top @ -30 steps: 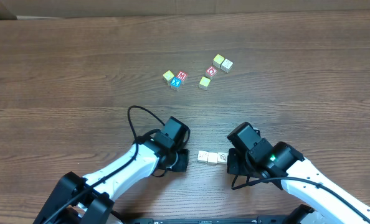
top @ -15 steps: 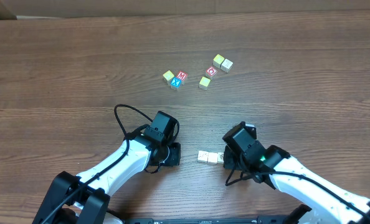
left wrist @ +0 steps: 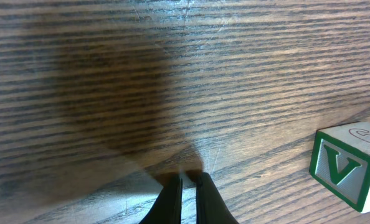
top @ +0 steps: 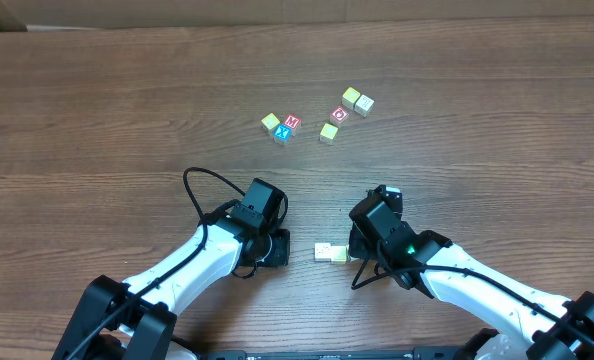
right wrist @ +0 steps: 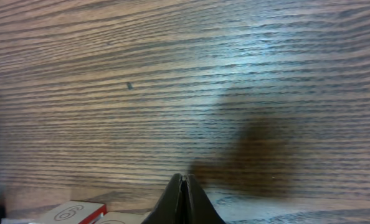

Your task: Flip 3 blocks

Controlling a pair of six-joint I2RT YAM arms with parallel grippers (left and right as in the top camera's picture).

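Observation:
The blocks (top: pixel 327 252) lie in a short row on the table between my two arms. Only the row's left part shows from overhead; its right end is hidden under my right arm. My left gripper (top: pixel 280 250) rests just left of the row, shut and empty. In the left wrist view a pale block with a green V (left wrist: pixel 348 165) sits right of the shut left gripper (left wrist: pixel 188 178). My right gripper (right wrist: pixel 182 178) is shut with nothing in it. A pale block with a red edge (right wrist: pixel 75 213) and another pale block (right wrist: pixel 121 218) lie at its lower left.
Several other cubes sit farther back: a yellow one (top: pixel 270 122), a red M (top: pixel 292 122), a blue X (top: pixel 283 133), a yellow-green one (top: pixel 329 132), a red O (top: pixel 339 114) and a pale pair (top: pixel 357 100). A black cable (top: pixel 202 190) loops beside my left arm.
My right arm has slid left over the right end of the row, hiding a block. My left arm drew back to the left, then held still. Both grippers stayed shut.

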